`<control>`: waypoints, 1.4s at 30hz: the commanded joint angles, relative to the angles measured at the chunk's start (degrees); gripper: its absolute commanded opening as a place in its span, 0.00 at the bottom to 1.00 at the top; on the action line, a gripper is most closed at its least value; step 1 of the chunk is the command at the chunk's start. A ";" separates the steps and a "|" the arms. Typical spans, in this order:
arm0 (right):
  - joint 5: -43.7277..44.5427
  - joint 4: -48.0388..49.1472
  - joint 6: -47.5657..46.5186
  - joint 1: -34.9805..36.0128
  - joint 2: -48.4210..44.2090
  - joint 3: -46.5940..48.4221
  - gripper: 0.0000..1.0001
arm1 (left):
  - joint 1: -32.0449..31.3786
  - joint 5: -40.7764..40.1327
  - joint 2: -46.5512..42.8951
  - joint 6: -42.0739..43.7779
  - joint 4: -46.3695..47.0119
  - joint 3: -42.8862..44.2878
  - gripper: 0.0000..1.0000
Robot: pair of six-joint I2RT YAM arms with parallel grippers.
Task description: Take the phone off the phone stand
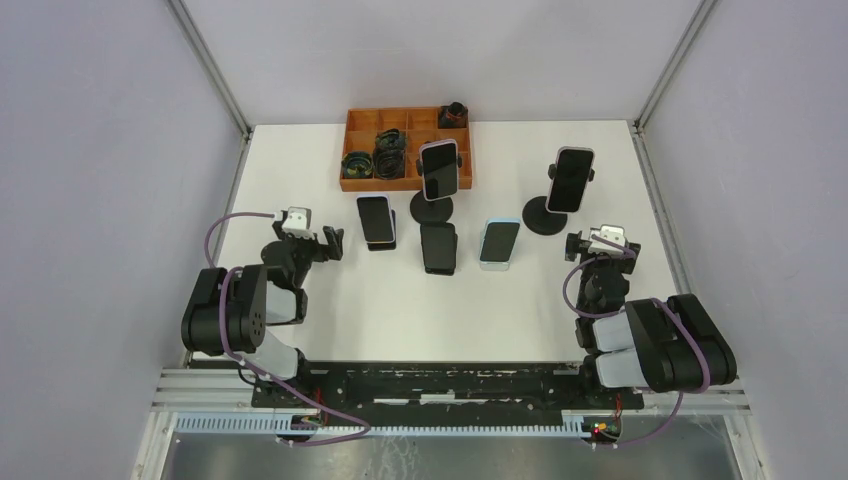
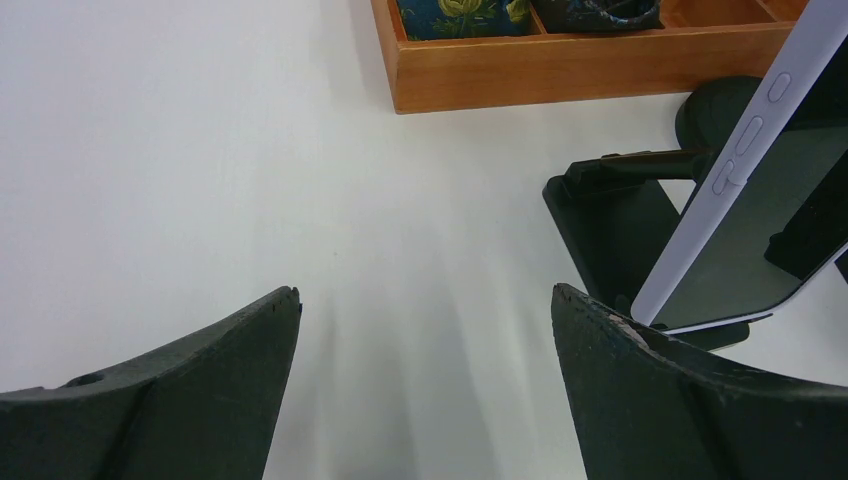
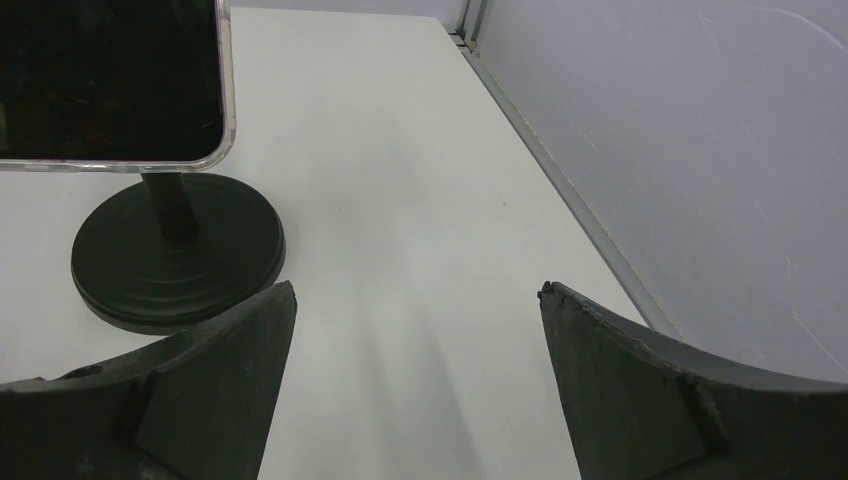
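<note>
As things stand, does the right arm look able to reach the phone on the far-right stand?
Probably yes. The right gripper is open just short of the stand, the phone sits ahead to its left, and only bare table lies between.

Quick count, for what it's worth: four phones were spotted, namely left phone (image 1: 375, 219), middle phone (image 1: 439, 168), blue-cased phone (image 1: 499, 242) and right phone (image 1: 570, 180). Two round-base stands were counted, middle stand (image 1: 434, 210) and right stand (image 1: 546, 217). One wooden tray (image 1: 365, 185) was seen, plus one black slab (image 1: 439, 248) that couldn't be identified.
</note>
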 commanded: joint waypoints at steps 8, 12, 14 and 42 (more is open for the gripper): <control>-0.31 1.71 0.82 -0.17 -0.76 -6.67 0.98 | -0.14 0.40 -0.87 1.80 1.79 0.72 1.00; -1.41 -2.05 0.31 -0.04 -4.00 -5.70 0.98 | 0.38 0.99 -3.63 1.96 -1.78 1.08 1.00; 2.47 -11.66 0.81 0.88 -8.18 -3.12 0.98 | 0.66 0.92 -3.47 1.56 -0.45 0.71 1.00; -14.72 -72.47 40.04 -0.94 -36.96 19.15 0.98 | 9.97 36.69 -15.11 22.65 -89.71 45.59 1.00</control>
